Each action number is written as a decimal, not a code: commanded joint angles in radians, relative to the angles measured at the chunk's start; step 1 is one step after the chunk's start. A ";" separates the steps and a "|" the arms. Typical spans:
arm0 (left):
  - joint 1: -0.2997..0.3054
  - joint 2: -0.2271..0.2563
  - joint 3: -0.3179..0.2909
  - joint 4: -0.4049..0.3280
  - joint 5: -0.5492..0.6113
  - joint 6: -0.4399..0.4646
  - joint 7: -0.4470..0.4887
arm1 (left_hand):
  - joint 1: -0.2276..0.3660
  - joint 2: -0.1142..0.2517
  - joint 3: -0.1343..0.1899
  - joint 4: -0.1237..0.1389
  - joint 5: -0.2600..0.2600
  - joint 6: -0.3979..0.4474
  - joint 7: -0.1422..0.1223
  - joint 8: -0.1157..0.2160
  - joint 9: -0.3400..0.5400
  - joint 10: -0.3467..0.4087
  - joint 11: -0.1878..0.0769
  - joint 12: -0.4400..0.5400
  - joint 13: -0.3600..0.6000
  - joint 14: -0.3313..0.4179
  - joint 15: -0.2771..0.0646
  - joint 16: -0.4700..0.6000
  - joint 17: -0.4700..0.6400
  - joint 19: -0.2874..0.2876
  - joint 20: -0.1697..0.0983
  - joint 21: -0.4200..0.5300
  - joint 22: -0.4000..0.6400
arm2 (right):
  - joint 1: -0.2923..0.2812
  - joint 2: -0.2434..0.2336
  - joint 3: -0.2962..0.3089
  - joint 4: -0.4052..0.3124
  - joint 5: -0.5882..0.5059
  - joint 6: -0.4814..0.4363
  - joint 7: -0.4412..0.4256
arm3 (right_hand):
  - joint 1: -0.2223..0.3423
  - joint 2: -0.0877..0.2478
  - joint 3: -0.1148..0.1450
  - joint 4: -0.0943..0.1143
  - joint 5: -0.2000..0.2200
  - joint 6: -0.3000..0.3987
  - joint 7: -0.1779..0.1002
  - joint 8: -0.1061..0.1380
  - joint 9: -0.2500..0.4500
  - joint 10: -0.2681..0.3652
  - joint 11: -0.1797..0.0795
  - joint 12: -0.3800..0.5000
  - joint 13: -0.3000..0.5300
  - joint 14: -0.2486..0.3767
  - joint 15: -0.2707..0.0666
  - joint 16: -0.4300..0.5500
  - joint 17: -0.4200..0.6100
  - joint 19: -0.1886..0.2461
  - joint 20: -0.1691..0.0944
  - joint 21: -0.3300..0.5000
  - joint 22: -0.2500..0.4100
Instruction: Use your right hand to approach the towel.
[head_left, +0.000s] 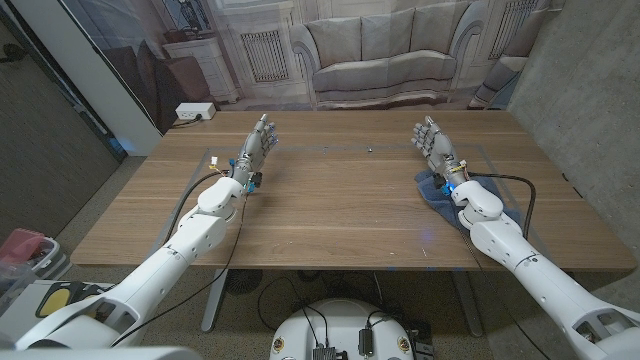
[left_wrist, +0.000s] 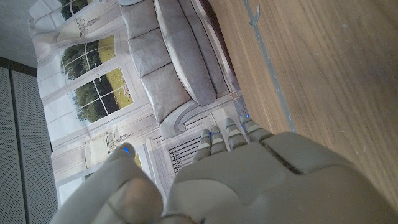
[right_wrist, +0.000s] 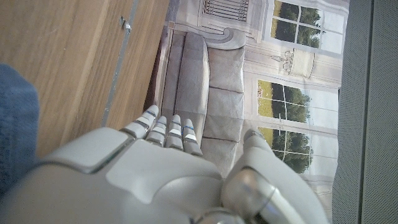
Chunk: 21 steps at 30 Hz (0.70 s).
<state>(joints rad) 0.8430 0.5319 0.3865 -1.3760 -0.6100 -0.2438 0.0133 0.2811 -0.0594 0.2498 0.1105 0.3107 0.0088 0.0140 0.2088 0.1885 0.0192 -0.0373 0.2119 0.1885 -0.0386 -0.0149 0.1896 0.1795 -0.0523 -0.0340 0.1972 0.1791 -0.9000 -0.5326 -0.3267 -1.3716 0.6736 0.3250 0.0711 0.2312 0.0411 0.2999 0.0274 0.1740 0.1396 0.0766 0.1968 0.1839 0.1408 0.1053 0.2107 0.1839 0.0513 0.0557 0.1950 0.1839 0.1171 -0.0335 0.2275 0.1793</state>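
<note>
The right hand (head_left: 432, 140) holds its fingers (head_left: 426, 128) extended and slightly apart, gripping nothing, raised over the far right part of the wooden surface (head_left: 340, 200). The blue towel (head_left: 440, 195) lies crumpled on the right side, nearer than the fingers, under the right wrist and forearm. The hand seems to have reached past the towel rather than onto it, so the approach looks unfinished: it likely needs to draw back and descend. The left hand (head_left: 257, 140) waits at far left, fingers loosely spread, holding nothing.
</note>
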 joint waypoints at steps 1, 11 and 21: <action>0.023 0.004 -0.011 -0.023 0.021 -0.039 0.025 | 0.007 0.003 0.001 -0.007 0.007 0.008 0.005 0.005 0.003 0.006 -0.004 0.004 0.003 0.005 -0.001 0.006 0.003 0.006 -0.038 0.008 0.002 | -0.032 -0.030 0.017 -0.050 0.001 0.003 -0.013 | 0.003 0.007 0.002 -0.010 0.005 0.008 0.001 0.010 0.005 0.007 0.000 0.004 0.004 0.014 -0.003 0.003 0.003 0.010 -0.003 0.001 0.002; 0.019 0.004 0.000 -0.032 0.035 -0.031 0.028 | 0.012 0.006 0.001 -0.009 0.007 0.010 0.008 0.005 0.003 0.006 -0.004 0.003 0.003 0.005 -0.001 0.004 0.003 0.007 -0.040 0.008 0.002 | -0.059 -0.062 0.033 -0.086 -0.009 0.016 -0.023 | 0.004 0.012 -0.001 -0.014 0.004 0.013 -0.002 0.009 0.005 0.045 0.000 0.019 0.006 0.016 -0.004 0.002 0.003 0.013 -0.002 -0.003 0.002; 0.030 0.006 0.000 -0.048 0.042 -0.027 0.045 | 0.017 0.009 0.001 -0.012 0.007 0.017 0.006 0.006 0.003 0.014 -0.001 0.005 0.003 0.010 0.000 0.005 0.003 0.010 -0.042 0.009 0.002 | -0.082 -0.071 0.045 -0.100 0.002 0.040 -0.018 | 0.006 0.012 -0.001 -0.017 0.004 0.016 -0.005 0.009 0.006 0.049 0.001 0.020 0.006 0.020 -0.002 0.002 0.003 0.015 -0.002 -0.004 0.002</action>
<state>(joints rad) 0.8619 0.5357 0.3844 -1.4059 -0.5779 -0.2732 0.0407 0.2903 -0.0501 0.2495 0.1021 0.3107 0.0153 0.0213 0.2087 0.1884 0.0245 -0.0319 0.2119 0.1884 -0.0317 -0.0185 0.1896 0.1793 -0.0487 -0.0377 0.1972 0.1790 -0.9564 -0.5889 -0.2949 -1.4500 0.6701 0.3433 0.0525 0.2335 0.0494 0.2968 0.0162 0.1740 0.1449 0.0712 0.1967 0.1838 0.1790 0.1029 0.2224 0.1839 0.0601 0.0535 0.1950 0.1838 0.1207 -0.0373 0.2275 0.1792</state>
